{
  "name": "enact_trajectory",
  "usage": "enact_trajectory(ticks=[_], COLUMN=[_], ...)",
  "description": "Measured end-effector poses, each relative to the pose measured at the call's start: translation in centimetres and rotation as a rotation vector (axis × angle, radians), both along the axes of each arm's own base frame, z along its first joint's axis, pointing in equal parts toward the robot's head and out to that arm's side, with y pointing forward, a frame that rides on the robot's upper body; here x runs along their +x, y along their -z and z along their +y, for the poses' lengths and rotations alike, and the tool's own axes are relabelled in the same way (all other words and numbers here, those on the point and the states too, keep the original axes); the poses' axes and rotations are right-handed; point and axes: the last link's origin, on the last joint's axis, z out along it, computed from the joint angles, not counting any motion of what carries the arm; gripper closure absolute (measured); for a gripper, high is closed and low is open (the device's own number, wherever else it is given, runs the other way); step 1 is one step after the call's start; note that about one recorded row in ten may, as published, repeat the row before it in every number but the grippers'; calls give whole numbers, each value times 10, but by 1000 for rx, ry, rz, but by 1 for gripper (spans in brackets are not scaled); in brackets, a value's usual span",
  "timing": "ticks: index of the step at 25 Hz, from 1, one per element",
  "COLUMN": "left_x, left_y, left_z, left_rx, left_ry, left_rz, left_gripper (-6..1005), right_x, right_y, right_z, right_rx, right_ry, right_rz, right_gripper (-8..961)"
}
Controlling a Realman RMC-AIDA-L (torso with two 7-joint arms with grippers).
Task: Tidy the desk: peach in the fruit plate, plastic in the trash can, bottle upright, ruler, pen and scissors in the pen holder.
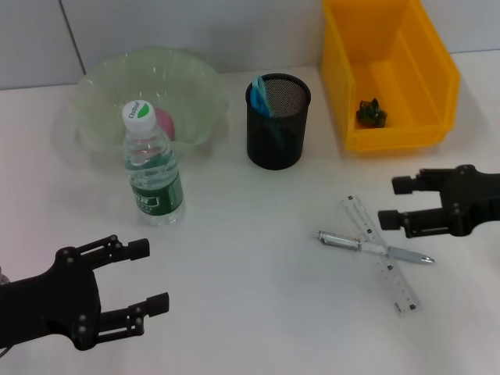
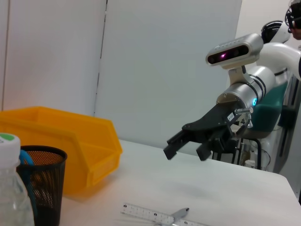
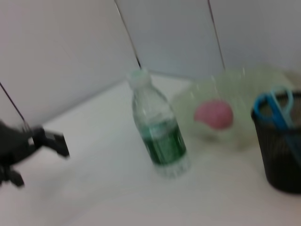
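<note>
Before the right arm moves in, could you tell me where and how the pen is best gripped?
I would grip the pen from straight above, on its bare silver barrel end near the clip, jaws across the barrel. It lies flat on the table and crosses the ruler mid-length, so the middle risks pinching both. The open right gripper is already beside it; the left gripper is far off.

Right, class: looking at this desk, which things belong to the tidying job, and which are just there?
Job: peach, fruit plate, bottle, ruler, pen, scissors, pen holder, yellow bin, green scrap.

Just there: white wall, table.
</note>
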Motion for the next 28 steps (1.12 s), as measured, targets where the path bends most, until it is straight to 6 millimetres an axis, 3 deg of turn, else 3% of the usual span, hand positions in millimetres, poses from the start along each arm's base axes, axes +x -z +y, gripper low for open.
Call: enact_trajectory(ticks=[9, 16, 20, 28], left_x=[3, -2, -2, -1], left_y=[2, -2, -4, -4], left_z=[0, 4, 6, 8], left_rx=[-34, -59, -49, -39], left_ry=[20, 3, 6, 23], left_rz=[34, 138, 156, 162], left_gripper=[213, 213, 213, 213], right_x=[-11, -30, -52, -82], right_y=[-13, -12, -2, 21], right_z=[10, 37, 61, 79], right_rx=[-36, -79, -120, -117], right_ry=[93, 221, 342, 488], right_rz=[-125, -219, -331, -497], right_gripper=[133, 133, 133, 134])
